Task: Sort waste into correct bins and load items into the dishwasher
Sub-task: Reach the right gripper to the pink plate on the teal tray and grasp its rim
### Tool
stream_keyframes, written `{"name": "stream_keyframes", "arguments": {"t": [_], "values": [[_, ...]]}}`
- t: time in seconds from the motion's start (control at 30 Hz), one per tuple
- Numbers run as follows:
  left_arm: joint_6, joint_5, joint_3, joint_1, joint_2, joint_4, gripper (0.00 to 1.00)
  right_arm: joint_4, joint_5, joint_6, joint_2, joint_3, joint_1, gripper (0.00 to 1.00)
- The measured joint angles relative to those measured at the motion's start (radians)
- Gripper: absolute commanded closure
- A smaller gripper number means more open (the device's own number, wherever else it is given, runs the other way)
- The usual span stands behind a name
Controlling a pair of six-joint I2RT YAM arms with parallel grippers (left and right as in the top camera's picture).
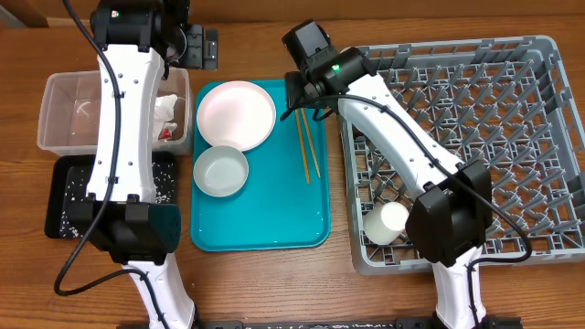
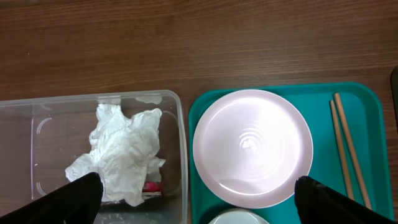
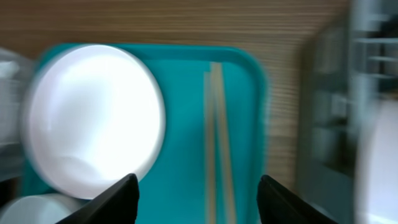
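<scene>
The clear tub (image 1: pixel 64 114) holds the crumpled napkin (image 1: pixel 168 110) and the red wrapper (image 1: pixel 165 134); both show in the left wrist view, napkin (image 2: pixel 121 152) and wrapper (image 2: pixel 152 186). The black tray (image 1: pixel 62 196) holds rice grains (image 1: pixel 66 217). The plate (image 1: pixel 236 114), a bowl (image 1: pixel 220 171) and the chopsticks (image 1: pixel 308 146) lie on the teal tray (image 1: pixel 265 228). A cup (image 1: pixel 389 221) sits in the grey rack (image 1: pixel 475 119). My left gripper (image 2: pixel 198 186) is open and empty above the tub's edge and the plate (image 2: pixel 252 146). My right gripper (image 3: pixel 198 186) is open and empty above the chopsticks (image 3: pixel 217 137).
The left arm (image 1: pixel 123 119) stretches over the tub and black tray and hides part of each. The right arm (image 1: pixel 402 137) crosses the rack's near left part. The right wrist view is motion-blurred. Bare wooden table (image 1: pixel 274 283) surrounds the trays.
</scene>
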Motion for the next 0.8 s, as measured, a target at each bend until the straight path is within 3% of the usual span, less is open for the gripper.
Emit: {"name": "stream_keyframes", "arguments": {"t": [0.23, 0.63, 0.73, 0.8], "values": [[0.0, 0.0, 0.0, 0.0, 0.0, 0.0, 0.0, 0.141, -0.166, 0.062, 0.035, -0.101, 0.028, 0.42], [0.0, 0.0, 0.0, 0.0, 0.0, 0.0, 0.0, 0.245, -0.167, 0.161, 0.191, -0.111, 0.094, 0.52], [0.0, 0.0, 0.0, 0.0, 0.0, 0.0, 0.0, 0.269, -0.155, 0.19, 0.23, -0.111, 0.092, 0.64], [0.0, 0.0, 0.0, 0.0, 0.0, 0.0, 0.0, 0.292, -0.15, 0.196, 0.232, -0.111, 0.092, 0.81]]}}
